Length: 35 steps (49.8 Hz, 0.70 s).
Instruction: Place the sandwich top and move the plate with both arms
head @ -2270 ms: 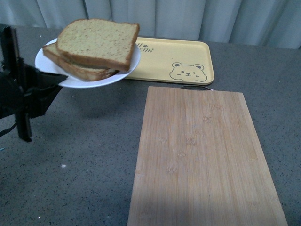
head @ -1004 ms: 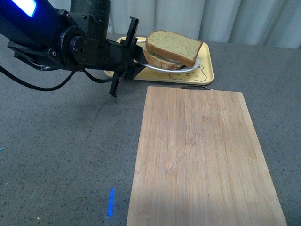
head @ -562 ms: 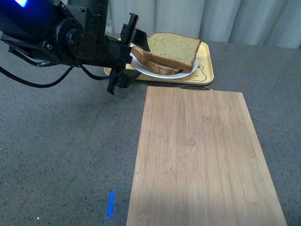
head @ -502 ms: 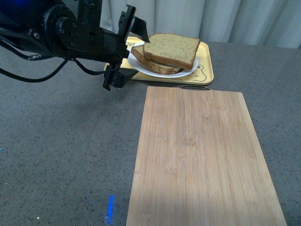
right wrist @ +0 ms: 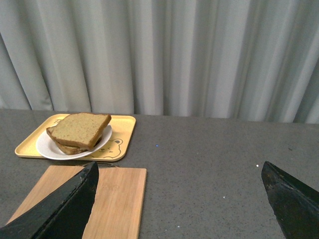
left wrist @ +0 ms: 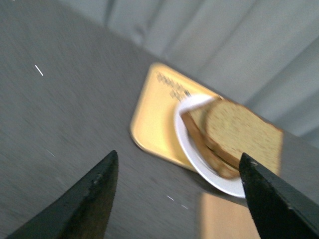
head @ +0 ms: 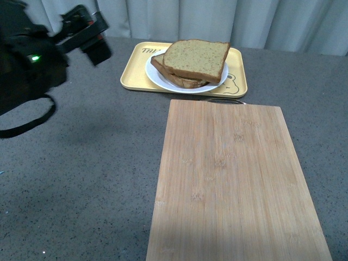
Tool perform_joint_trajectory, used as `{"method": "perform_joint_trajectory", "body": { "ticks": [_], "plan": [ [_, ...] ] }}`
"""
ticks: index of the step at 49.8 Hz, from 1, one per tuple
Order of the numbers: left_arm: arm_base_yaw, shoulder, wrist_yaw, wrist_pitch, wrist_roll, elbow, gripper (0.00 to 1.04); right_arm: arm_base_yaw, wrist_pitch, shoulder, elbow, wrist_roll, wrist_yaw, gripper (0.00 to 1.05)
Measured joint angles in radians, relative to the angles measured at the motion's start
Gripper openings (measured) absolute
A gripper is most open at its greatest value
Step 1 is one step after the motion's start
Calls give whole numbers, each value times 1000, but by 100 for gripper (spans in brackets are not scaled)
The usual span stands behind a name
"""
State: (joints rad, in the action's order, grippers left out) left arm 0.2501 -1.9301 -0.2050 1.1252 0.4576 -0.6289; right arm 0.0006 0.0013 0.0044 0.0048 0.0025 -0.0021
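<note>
Front view has the left arm (head: 32, 60) at the far left edge, raised over the worktop (head: 81, 179) and blurred, well apart from the food. Seen from the left wrist, the left hand (left wrist: 178, 157) is spread wide: its two dark fingers (left wrist: 94, 199) stand far apart with nothing between them and nothing touching them. From the right wrist, the right hand (right wrist: 179, 167) is likewise spread wide and empty, hanging above the worktop well back from everything. It does not show in the front view.

Bare grey worktop fills the whole left half in front of the robot. The yellow tray (head: 135, 76) lies at the far side, close to the curtain (head: 217, 22). The wooden board (head: 234, 179) runs from just beside the tray's near edge down to the bottom of the view. A strip of bare worktop lies to its right.

The plate (head: 154, 73) sits flat inside the tray, toward its right half, partly covering the bear drawing. The sandwich top (head: 196, 58) rests on the plate over a lower slice (head: 173, 79). It is square, tan and speckled with a darker crust. It lies level but slightly skewed, so the lower slice's corner shows on the left.
</note>
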Motion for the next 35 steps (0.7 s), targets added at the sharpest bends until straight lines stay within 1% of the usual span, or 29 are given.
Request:
{"method": "perform_joint_trajectory", "body": {
  "ticks": [1, 3, 6, 7, 11, 12, 19, 32, 35],
  "plan": [
    [-11, 17, -7, 82, -116, 44, 66, 0, 0, 0, 0, 0, 0, 95],
    [-33, 67, -3, 167, -240, 106, 57, 0, 0, 0, 0, 0, 0, 95],
    [-52, 142, 7, 196, -329, 166, 46, 0, 0, 0, 0, 0, 1, 95],
    [-59, 176, 18, 200, -357, 193, 41, 0, 0, 0, 0, 0, 0, 95],
    [-76, 240, 38, 199, -400, 258, 28, 0, 0, 0, 0, 0, 0, 95],
    [-78, 247, 43, 198, -404, 267, 26, 0, 0, 0, 0, 0, 0, 95],
    [-109, 338, 66, 174, -430, 356, 5, 0, 0, 0, 0, 0, 0, 95],
    [-148, 538, 109, 94, -443, 472, 4, 0, 0, 0, 0, 0, 0, 95],
    [-158, 605, 113, 18, -443, 481, 4, 0, 0, 0, 0, 0, 0, 95]
  ]
}}
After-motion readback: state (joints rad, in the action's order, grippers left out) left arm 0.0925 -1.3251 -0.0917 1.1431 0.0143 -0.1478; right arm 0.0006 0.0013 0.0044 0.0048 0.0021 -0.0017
